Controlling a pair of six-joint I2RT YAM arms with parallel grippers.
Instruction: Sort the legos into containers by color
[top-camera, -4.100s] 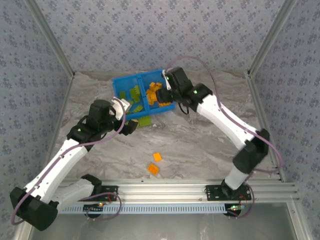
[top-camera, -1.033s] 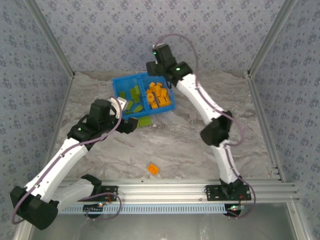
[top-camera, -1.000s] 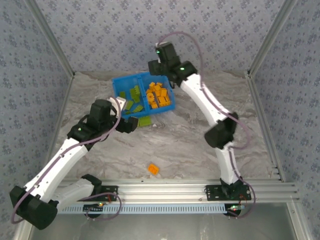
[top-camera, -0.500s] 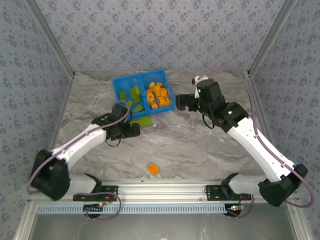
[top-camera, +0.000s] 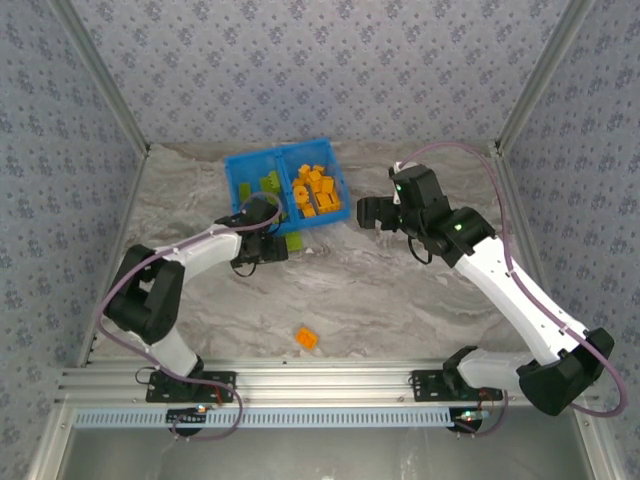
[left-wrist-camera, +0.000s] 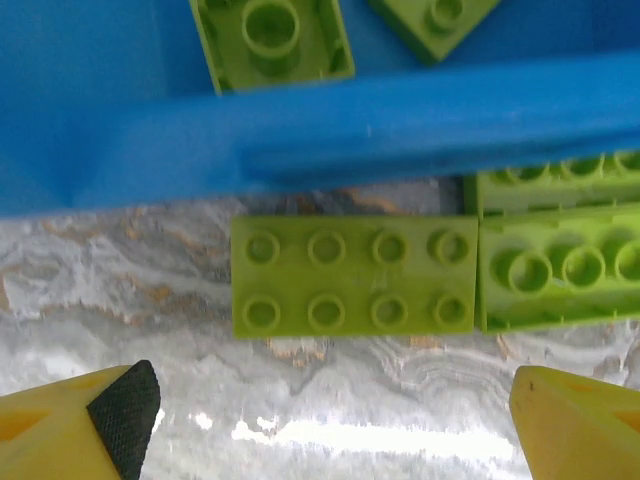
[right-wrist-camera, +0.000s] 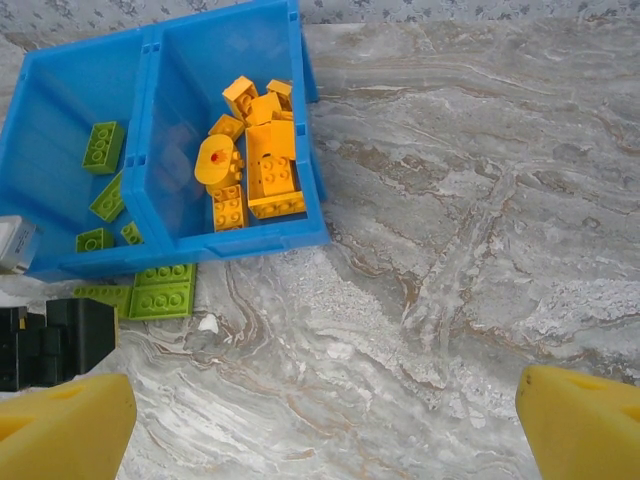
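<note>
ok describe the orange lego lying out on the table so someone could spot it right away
From the blue bin at the far side of the table, come toward the metal rail at the near edge. Just short of it lies one small orange brick, alone on the marble. The other orange bricks are inside the bin, and the loose bricks beside it are green.

Two green bricks (left-wrist-camera: 353, 277) lie side by side just beside the near wall of the blue bin (left-wrist-camera: 400, 130), closing their far side; their near side is bare table (top-camera: 420, 290); right of the bin stays open; one orange brick (top-camera: 306, 338) sits near centre.
</note>
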